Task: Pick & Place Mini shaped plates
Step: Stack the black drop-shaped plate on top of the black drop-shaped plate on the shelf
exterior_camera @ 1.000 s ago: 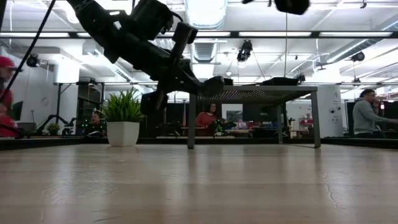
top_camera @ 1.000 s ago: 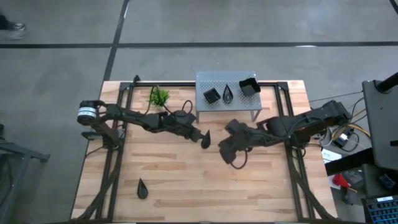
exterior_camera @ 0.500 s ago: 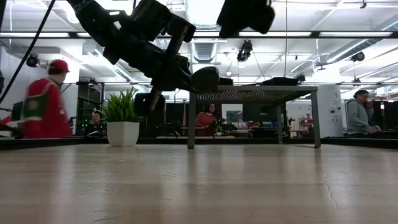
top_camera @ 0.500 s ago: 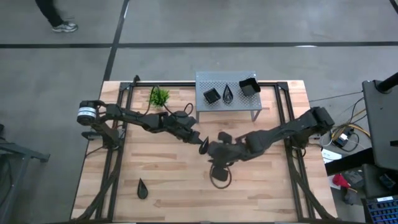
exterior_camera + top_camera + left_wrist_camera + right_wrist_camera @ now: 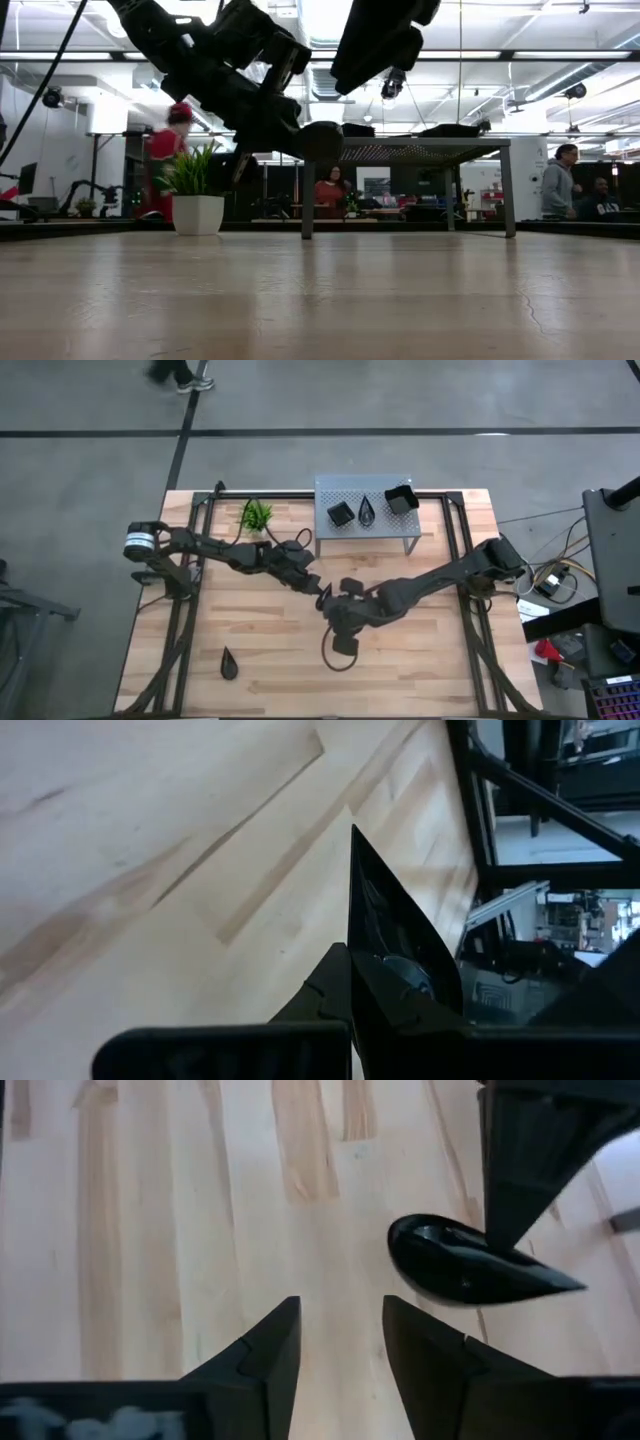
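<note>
Looking down at the table (image 5: 420,650): left gripper (image 5: 315,588) out in front of the shelf (image 5: 330,488), a bit toward the plant (image 5: 256,514) side of it. Clamped tight on a black teardrop plate (image 5: 322,597), fingers squeezing the rim partway along one side, pointy tip sticking out. Held up in the air, clear of the wood, which shows nicely from table height (image 5: 322,140), with the shelf behind it. Same grip seen from the left wrist (image 5: 390,920).

Right gripper (image 5: 335,608) reaching in from the other side, parked just beside that held plate, also in front of the shelf. Fingers (image 5: 270,1345) spread with a clear gap and nothing between them. From the right wrist, plate (image 5: 460,1265) hanging just past those fingertips, not touching them.

Up on the shelf itself: a small square plate (image 5: 341,513), another teardrop (image 5: 367,510) next to it, and a deeper square dish (image 5: 400,499) at the end farthest from the plant. One more teardrop plate (image 5: 229,662) lying flat on the table, well away from the shelf, near the front corner on the plant's side.
</note>
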Available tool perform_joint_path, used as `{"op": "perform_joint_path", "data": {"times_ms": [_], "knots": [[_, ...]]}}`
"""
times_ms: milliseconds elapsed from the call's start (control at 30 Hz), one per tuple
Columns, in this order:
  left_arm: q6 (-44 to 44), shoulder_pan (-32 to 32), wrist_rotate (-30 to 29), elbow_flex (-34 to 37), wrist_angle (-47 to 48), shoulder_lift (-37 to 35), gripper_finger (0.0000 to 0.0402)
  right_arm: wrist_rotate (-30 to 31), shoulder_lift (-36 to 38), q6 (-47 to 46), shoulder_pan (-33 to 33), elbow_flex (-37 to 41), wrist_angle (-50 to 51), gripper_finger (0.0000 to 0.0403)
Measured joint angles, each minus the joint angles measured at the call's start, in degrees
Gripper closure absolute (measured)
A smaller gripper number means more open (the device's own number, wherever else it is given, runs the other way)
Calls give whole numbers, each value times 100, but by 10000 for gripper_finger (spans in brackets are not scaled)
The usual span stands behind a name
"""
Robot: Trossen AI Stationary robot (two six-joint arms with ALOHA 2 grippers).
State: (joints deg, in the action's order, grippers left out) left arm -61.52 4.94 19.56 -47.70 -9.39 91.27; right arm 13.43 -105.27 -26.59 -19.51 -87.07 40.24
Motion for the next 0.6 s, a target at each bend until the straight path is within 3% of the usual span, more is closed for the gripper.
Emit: {"op": "perform_joint_path", "data": {"times_ms": [600], "knots": [[241, -420, 38, -150, 245, -16, 402, -68, -164, 1328, 4, -7, -449, 299]]}}
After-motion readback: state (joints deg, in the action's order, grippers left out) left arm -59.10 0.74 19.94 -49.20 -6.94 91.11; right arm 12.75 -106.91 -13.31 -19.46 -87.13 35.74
